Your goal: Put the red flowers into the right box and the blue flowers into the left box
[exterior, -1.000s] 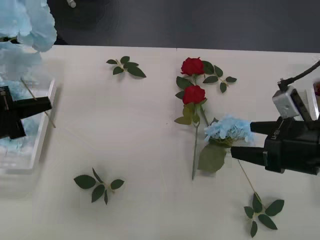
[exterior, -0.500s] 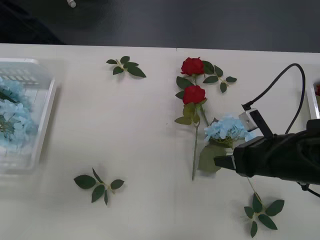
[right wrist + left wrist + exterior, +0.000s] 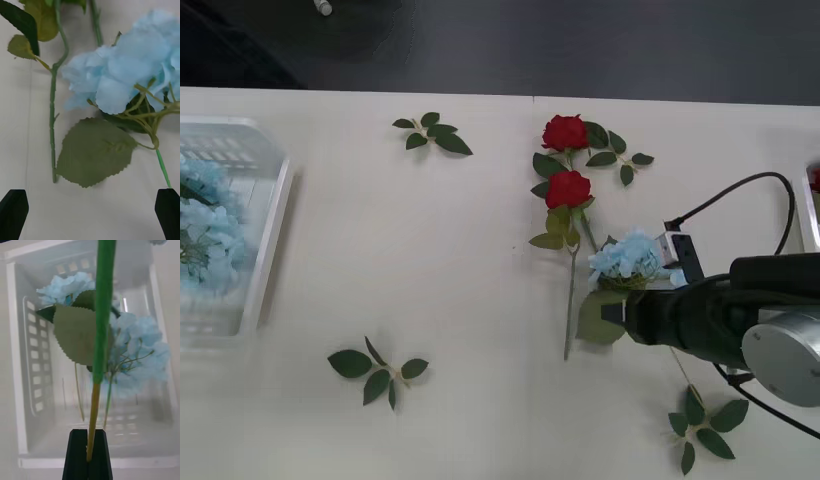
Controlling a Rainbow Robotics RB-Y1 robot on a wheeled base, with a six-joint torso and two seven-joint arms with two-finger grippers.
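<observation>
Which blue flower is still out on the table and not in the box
The blue flower lying on the table just below the two red flowers, right in front of the open right end effector. Two other blue flowers already sit in the left box, and the left gripper holds another above it.

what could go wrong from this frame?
1. The right gripper, open, sits over the blue hydrangea, whose big leaf lies between the fingers; closing may pinch leaf rather than stem.
2. A rose stem lies beside it and might get dragged along.
3. The left gripper is shut on a stem's tip above the left box; it may slip.
</observation>
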